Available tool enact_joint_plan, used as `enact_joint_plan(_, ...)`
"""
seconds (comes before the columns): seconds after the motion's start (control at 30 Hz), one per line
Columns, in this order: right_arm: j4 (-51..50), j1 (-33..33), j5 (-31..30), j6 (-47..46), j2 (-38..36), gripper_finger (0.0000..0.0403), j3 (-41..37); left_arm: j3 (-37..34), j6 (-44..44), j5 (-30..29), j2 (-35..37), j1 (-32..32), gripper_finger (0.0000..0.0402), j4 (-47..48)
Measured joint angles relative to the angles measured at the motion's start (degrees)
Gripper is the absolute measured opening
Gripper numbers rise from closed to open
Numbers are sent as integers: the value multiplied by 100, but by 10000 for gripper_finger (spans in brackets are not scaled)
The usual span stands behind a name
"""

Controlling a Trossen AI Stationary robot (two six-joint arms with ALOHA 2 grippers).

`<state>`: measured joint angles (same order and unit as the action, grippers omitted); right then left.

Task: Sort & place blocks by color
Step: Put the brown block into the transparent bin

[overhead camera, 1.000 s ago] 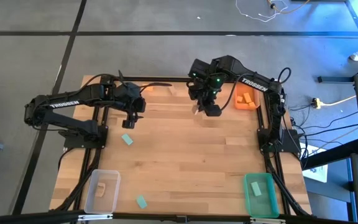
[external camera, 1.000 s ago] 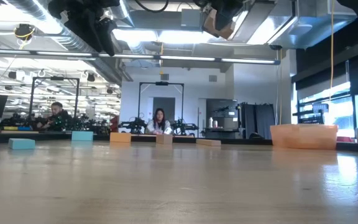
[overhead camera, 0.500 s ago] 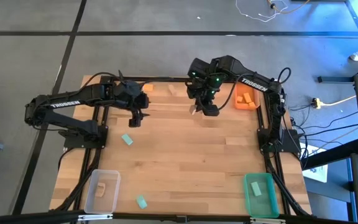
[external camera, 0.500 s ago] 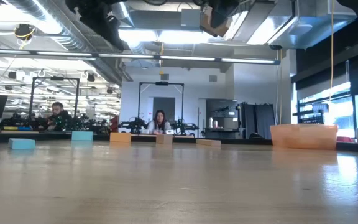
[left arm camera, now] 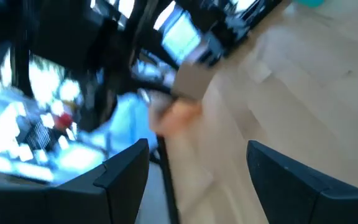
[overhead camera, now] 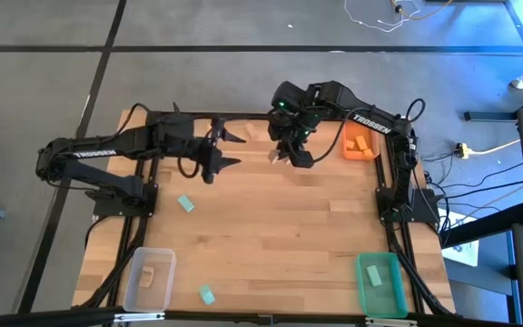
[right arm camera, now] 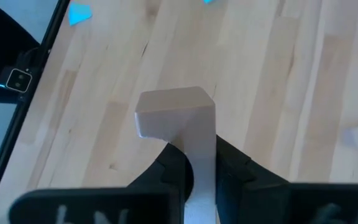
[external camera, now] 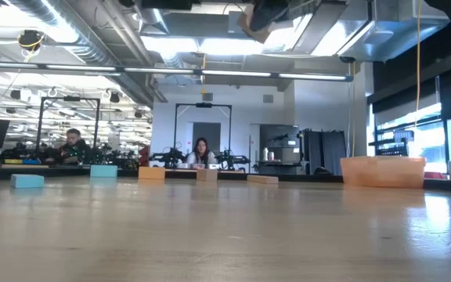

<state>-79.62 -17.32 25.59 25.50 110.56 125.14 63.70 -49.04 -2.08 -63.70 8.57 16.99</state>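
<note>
Wood block [right arm camera: 185,124] clamped in right hand [right arm camera: 191,165]

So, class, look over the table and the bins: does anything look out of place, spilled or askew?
Nothing is spilled or damaged. Two teal blocks lie loose on the table, outside the green bin. The right gripper holds a pale wood block above the table; the left gripper is open.

Taking the table [overhead camera: 271,227] as landmark: one bin [overhead camera: 360,143] sits at its far right corner, another [overhead camera: 148,279] at its near left corner, a third [overhead camera: 379,282] at its near right; two teal blocks [overhead camera: 185,203] [overhead camera: 207,294] lie on its left half.
</note>
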Motion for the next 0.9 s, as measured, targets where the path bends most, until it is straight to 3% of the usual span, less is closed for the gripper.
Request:
enact_joint_plan(0.1,124,0,0,-5,0,45,0,0,-389,145,-11,-56,258,-241)
enact_joint_plan(0.5,284,0,0,-151,0,45,0,4,-278,135,-92,-51,258,-649)
enact_joint_plan(0.9,536,-1,-3,-297,0,45,0,0,-2082,459,-684,-54,258,-944)
